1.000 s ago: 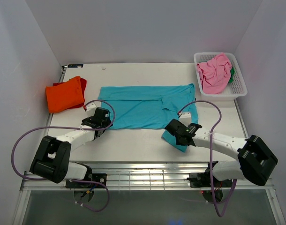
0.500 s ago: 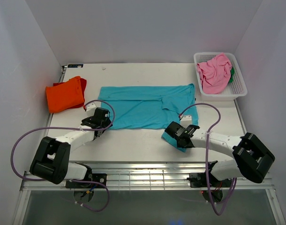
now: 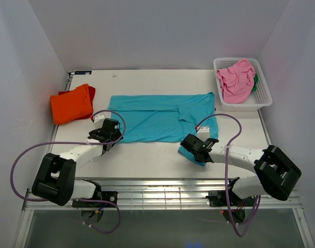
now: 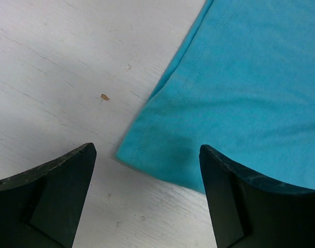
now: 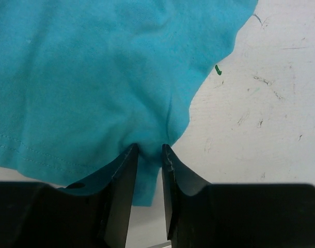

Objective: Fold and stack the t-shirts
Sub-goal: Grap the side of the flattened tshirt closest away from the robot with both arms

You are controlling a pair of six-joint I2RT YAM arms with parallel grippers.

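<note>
A teal t-shirt (image 3: 157, 116) lies spread flat across the middle of the table. My left gripper (image 3: 108, 133) hovers open over its near left corner (image 4: 240, 93), with a black finger on each side and nothing between them (image 4: 147, 150). My right gripper (image 3: 191, 147) sits on the near right sleeve. Its jaws (image 5: 150, 148) stand narrow and pinch a puckered fold of the teal cloth (image 5: 95, 67). An orange t-shirt (image 3: 71, 103) lies folded at the left edge. A pink t-shirt (image 3: 236, 80) is bunched in the basket, with a bit of green (image 3: 255, 82) beside it.
The white lattice basket (image 3: 263, 98) stands at the back right corner of the table. A strip of red cloth (image 3: 90, 92) shows under the orange shirt. Purple cables loop from both arms over the table's near part.
My right gripper has lowered a little onto the sleeve and its jaws have narrowed onto the teal cloth. The left arm has not moved.
</note>
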